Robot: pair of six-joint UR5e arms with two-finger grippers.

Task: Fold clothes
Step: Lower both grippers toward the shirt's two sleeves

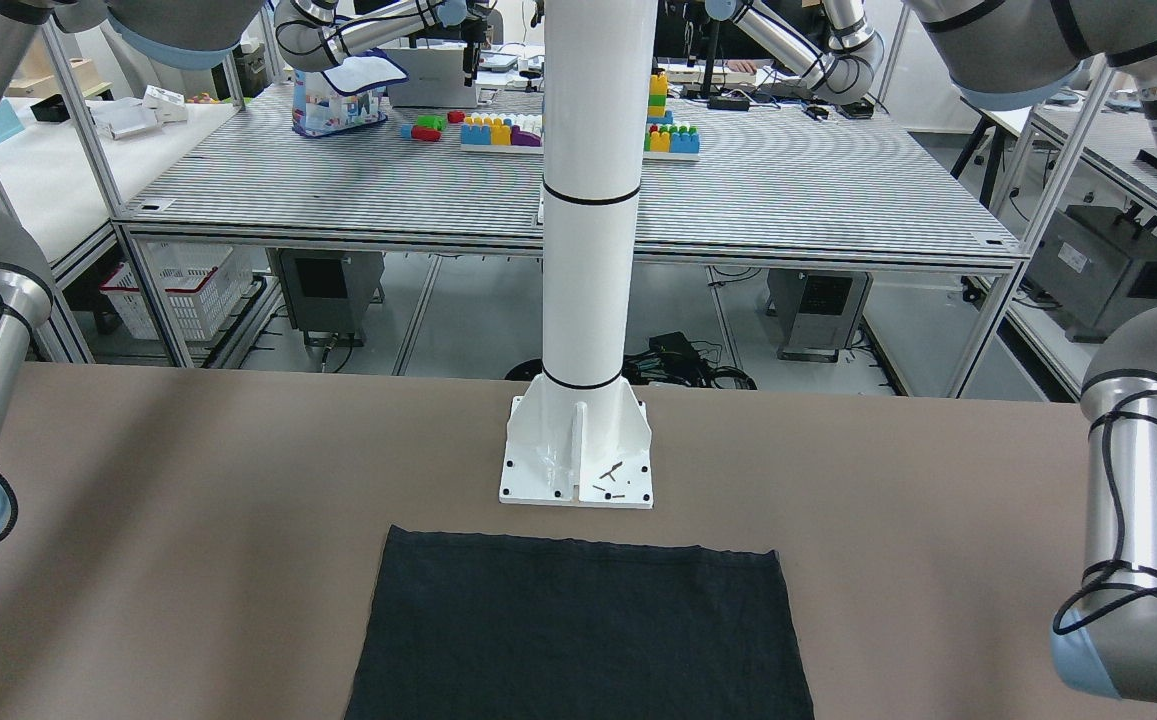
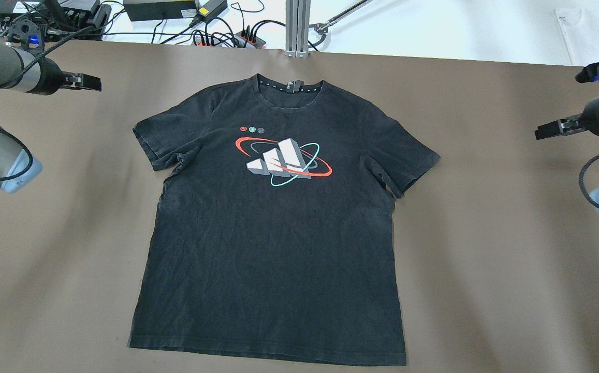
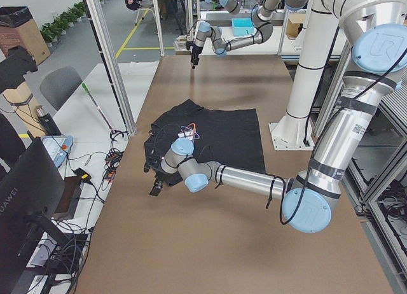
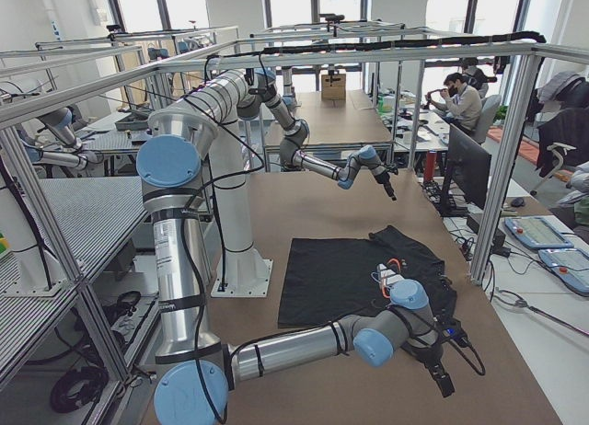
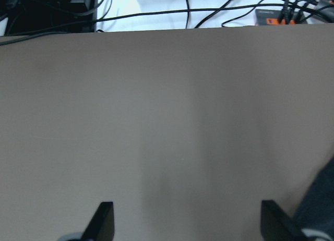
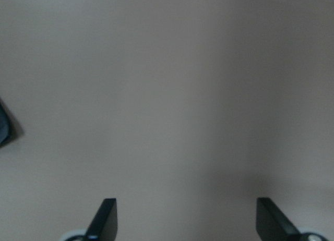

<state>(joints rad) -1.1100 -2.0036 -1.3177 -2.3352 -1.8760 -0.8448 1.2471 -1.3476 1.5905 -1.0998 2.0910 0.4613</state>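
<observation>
The clothes are one black T-shirt [image 2: 273, 233] with a red, white and teal logo on the chest. It lies flat and face up in the middle of the brown table, collar toward the far edge. Its hem end [image 1: 578, 630] shows in front of the white pole. My left gripper [image 2: 88, 82] hovers open off the shirt's left sleeve, over bare table. My right gripper [image 2: 546, 130] hovers open well right of the other sleeve. Both wrist views show wide-apart fingers [image 5: 104, 223] [image 6: 107, 215] with nothing between them. A dark corner of the shirt [image 5: 321, 199] edges the left wrist view.
The white pole [image 1: 588, 200] stands on its bolted base [image 1: 578, 470] at the table's near edge by the hem. Cables and power strips [image 2: 216, 36] lie beyond the far edge. Bare brown table [image 2: 485, 259] flanks the shirt on both sides.
</observation>
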